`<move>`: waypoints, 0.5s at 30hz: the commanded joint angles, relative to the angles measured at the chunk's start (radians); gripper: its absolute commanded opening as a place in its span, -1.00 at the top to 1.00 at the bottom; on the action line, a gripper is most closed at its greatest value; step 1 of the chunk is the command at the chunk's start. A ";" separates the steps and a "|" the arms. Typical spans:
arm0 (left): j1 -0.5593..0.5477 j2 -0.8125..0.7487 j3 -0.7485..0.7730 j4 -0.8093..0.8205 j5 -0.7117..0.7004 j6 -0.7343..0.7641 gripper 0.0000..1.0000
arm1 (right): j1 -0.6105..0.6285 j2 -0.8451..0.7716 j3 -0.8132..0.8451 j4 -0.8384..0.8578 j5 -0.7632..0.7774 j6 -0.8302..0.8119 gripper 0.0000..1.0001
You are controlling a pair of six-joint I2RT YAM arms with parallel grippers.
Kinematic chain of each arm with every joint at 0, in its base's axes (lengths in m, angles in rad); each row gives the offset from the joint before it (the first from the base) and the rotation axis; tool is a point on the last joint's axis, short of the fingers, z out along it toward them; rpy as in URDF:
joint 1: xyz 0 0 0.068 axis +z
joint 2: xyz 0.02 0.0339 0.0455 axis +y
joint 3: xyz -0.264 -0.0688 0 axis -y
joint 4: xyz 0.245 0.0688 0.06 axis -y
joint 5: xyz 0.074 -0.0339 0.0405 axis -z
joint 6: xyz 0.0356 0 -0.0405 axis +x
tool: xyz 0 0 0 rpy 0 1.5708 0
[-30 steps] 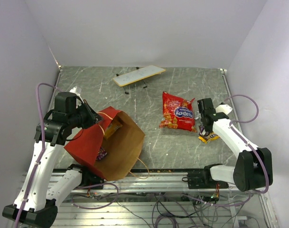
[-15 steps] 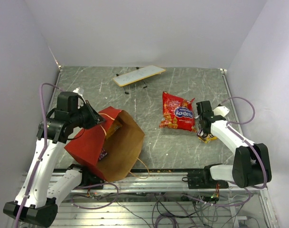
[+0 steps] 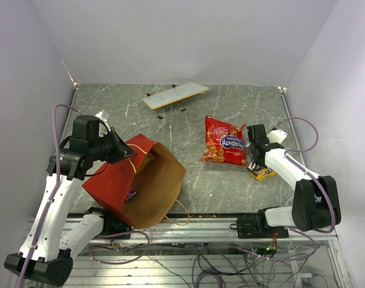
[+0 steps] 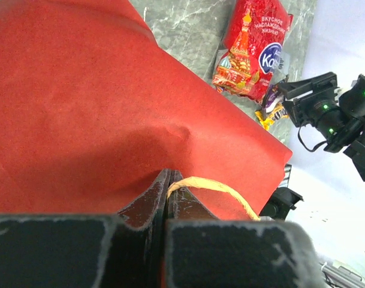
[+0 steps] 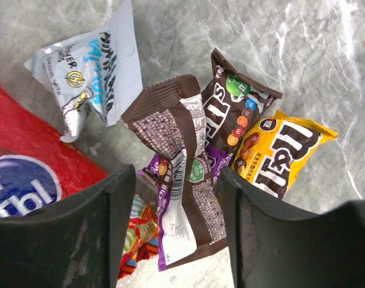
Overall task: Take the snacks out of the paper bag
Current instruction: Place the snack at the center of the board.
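Note:
The red paper bag (image 3: 140,180) lies tilted at the near left, its brown inside facing right. My left gripper (image 3: 123,149) is shut on its upper rim (image 4: 168,174), beside the tan string handle (image 4: 212,189). A small purple packet (image 3: 130,194) shows inside the bag. The large red chip bag (image 3: 224,142) lies flat right of centre. My right gripper (image 3: 255,157) hangs open just right of it over a pile of packets. A brown-purple packet (image 5: 182,150) stands loose between its fingers (image 5: 176,180), with brown (image 5: 236,108), yellow (image 5: 284,150) and silver (image 5: 98,66) packets around it.
A flat white board on thin legs (image 3: 175,95) stands at the back of the table. Grey walls close in the left, back and right sides. A metal rail (image 3: 218,223) with cables runs along the near edge, just past the bag's bottom.
My right gripper has opened and let go of the brown-purple packet on the pile beside the chip bag. The left gripper kept its hold and shifted the bag slightly.

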 commanded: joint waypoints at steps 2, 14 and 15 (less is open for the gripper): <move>-0.004 0.017 0.028 -0.023 0.039 0.062 0.86 | -0.005 -0.106 0.000 -0.023 -0.036 -0.041 -0.34; -0.004 0.057 0.055 -0.088 0.083 0.096 0.86 | 0.208 -0.239 0.159 -0.249 -0.167 -0.129 -0.92; -0.004 0.059 0.057 -0.090 0.083 0.096 0.86 | 0.255 -0.233 0.173 -0.256 -0.183 -0.137 -0.92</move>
